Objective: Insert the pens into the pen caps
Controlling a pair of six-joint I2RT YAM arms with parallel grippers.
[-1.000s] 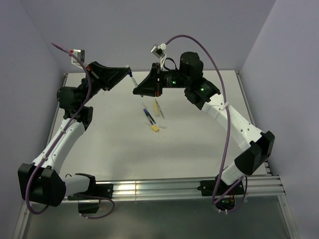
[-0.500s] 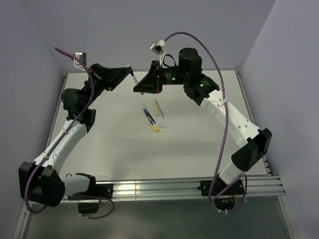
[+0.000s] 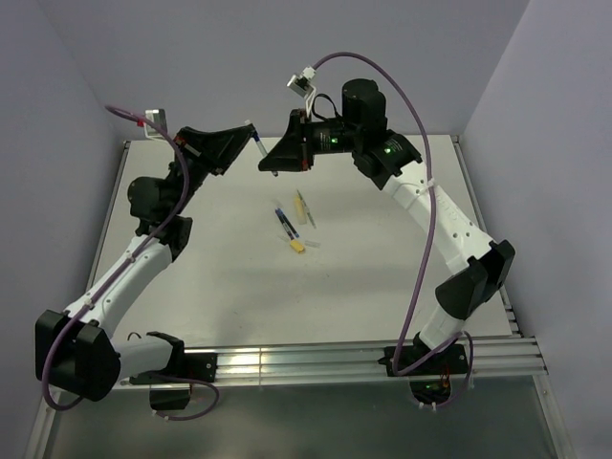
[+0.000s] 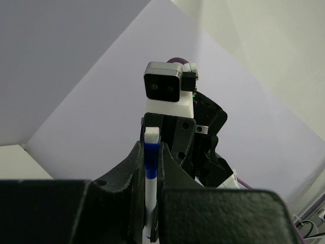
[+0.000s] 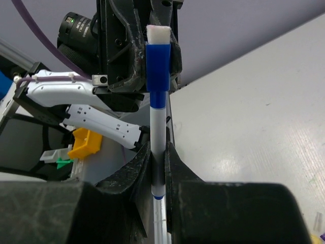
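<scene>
Both grippers meet in the air over the back of the table (image 3: 382, 277). Between them is a white pen with a blue cap (image 3: 258, 146). My left gripper (image 3: 251, 135) is shut on the blue cap end (image 4: 151, 152); the left wrist view (image 4: 151, 148) shows this. My right gripper (image 3: 269, 168) is shut on the white barrel (image 5: 158, 129), as the right wrist view (image 5: 158, 155) shows, with the blue cap (image 5: 158, 66) above it. On the table lie a dark blue pen (image 3: 282, 222), a pale yellow-white pen (image 3: 304, 208), a yellow cap (image 3: 297, 246) and a pale cap (image 3: 313, 243).
Purple cables (image 3: 435, 229) loop along both arms. An aluminium rail (image 3: 287, 361) runs along the table's near edge. Walls close in at the back and on both sides.
Both arms have shifted a little, the left gripper slightly rightward and the right wrist toward the back. The pen stays held between the two grippers. The things on the table have not moved.
</scene>
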